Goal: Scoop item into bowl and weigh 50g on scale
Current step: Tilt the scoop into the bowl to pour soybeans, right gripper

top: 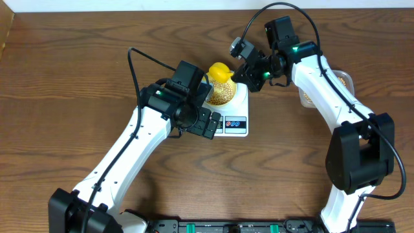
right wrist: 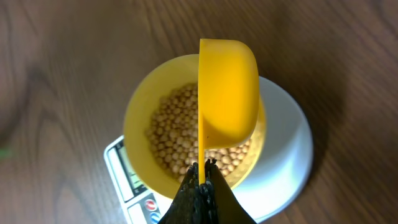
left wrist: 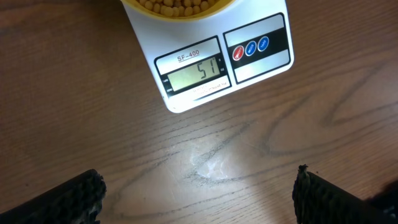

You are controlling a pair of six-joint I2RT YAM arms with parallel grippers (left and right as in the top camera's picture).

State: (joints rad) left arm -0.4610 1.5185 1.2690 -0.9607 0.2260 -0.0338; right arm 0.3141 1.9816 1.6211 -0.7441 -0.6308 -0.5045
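The white scale (top: pixel 236 120) (left wrist: pixel 211 59) (right wrist: pixel 283 143) stands mid-table, its display reading 51. On its platform sits the yellow bowl (right wrist: pixel 140 115) (top: pixel 220 94) holding tan beans (right wrist: pixel 177 134) (left wrist: pixel 177 6). My right gripper (right wrist: pixel 203 171) (top: pixel 249 70) is shut on the thin handle of a bright yellow scoop (right wrist: pixel 227 93) (top: pixel 220 71), tipped on its side over the bowl. My left gripper (left wrist: pixel 199 193) (top: pixel 207 123) hovers open over bare wood just in front of the scale, with nothing between its fingers (left wrist: pixel 65 199).
A clear tub of beans (top: pixel 345 81) shows at the right, mostly hidden behind the right arm. Both arm bases stand at the table's front edge.
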